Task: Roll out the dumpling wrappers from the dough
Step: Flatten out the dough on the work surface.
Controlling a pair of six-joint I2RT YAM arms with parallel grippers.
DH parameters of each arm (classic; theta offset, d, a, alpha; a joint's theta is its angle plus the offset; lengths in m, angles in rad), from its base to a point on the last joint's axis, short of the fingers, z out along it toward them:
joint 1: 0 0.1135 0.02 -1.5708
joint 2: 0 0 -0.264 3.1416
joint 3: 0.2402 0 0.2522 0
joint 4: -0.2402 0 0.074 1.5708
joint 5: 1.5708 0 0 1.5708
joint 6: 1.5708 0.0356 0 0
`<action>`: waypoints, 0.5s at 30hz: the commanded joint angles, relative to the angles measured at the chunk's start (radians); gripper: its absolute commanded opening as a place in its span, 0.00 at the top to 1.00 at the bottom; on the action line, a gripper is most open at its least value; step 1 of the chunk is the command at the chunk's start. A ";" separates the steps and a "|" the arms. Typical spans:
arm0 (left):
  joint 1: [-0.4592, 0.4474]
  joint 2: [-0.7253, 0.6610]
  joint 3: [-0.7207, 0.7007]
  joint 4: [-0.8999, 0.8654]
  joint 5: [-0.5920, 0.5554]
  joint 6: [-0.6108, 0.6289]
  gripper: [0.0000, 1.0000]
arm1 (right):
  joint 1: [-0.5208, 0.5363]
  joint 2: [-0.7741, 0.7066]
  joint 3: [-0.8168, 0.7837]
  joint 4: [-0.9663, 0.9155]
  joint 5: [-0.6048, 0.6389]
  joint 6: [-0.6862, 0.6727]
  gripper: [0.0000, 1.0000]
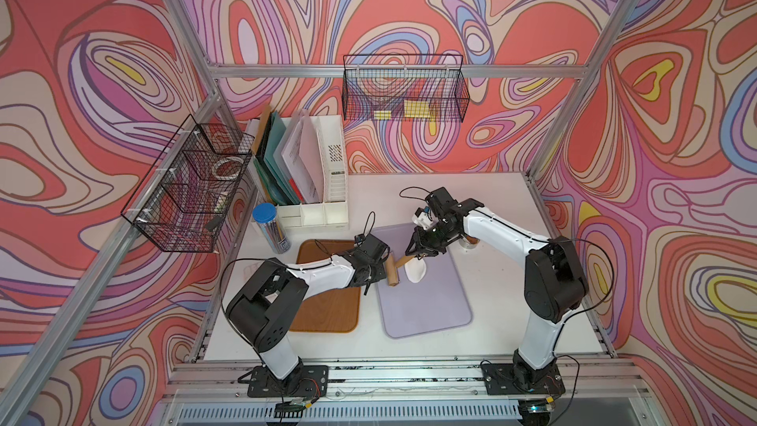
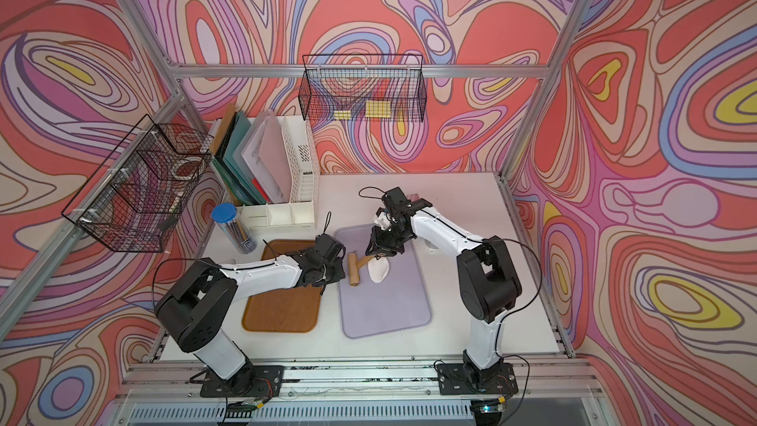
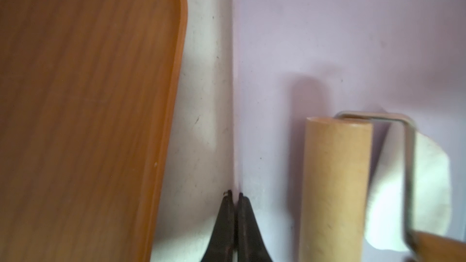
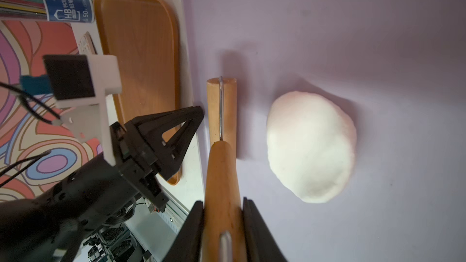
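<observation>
The dough point(image 1: 415, 270) point(image 2: 379, 269) point(image 4: 311, 147) is a thick, rounded white lump lying on the purple mat point(image 1: 426, 313) point(image 2: 385, 313) point(image 4: 327, 21). A wooden roller point(image 1: 393, 272) point(image 2: 354, 274) point(image 3: 335, 185) point(image 4: 228, 109) rests on the mat just left of the dough, apart from it. My right gripper point(image 1: 414, 253) point(image 2: 379, 254) point(image 4: 222, 201) is shut on the roller's wooden handle. My left gripper point(image 1: 384, 268) point(image 2: 343, 270) point(image 3: 234, 194) is shut on the mat's left edge, holding it beside the roller. No dumpling wrappers are in view.
A wooden tray point(image 1: 327, 309) point(image 2: 282, 309) point(image 3: 88, 97) point(image 4: 141, 59) lies left of the mat, under my left arm. A pencil can point(image 1: 270, 227) and a file organizer point(image 1: 311, 174) stand at the back left. A small metal cup point(image 1: 471, 243) peeks from behind my right arm.
</observation>
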 commanded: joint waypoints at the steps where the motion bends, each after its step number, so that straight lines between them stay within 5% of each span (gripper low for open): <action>1: -0.010 0.000 0.015 -0.008 0.023 0.015 1.00 | -0.027 -0.104 0.066 -0.097 -0.020 -0.034 1.00; 5: -0.010 -0.004 0.012 -0.010 0.016 0.019 1.00 | -0.098 -0.189 0.007 -0.065 -0.105 -0.030 1.00; 9: -0.010 0.003 0.013 -0.004 0.023 0.015 1.00 | -0.184 -0.198 -0.035 -0.159 0.007 -0.063 1.00; 15: -0.010 0.011 0.023 -0.007 0.029 0.018 1.00 | -0.250 -0.207 -0.160 -0.069 -0.057 -0.052 1.00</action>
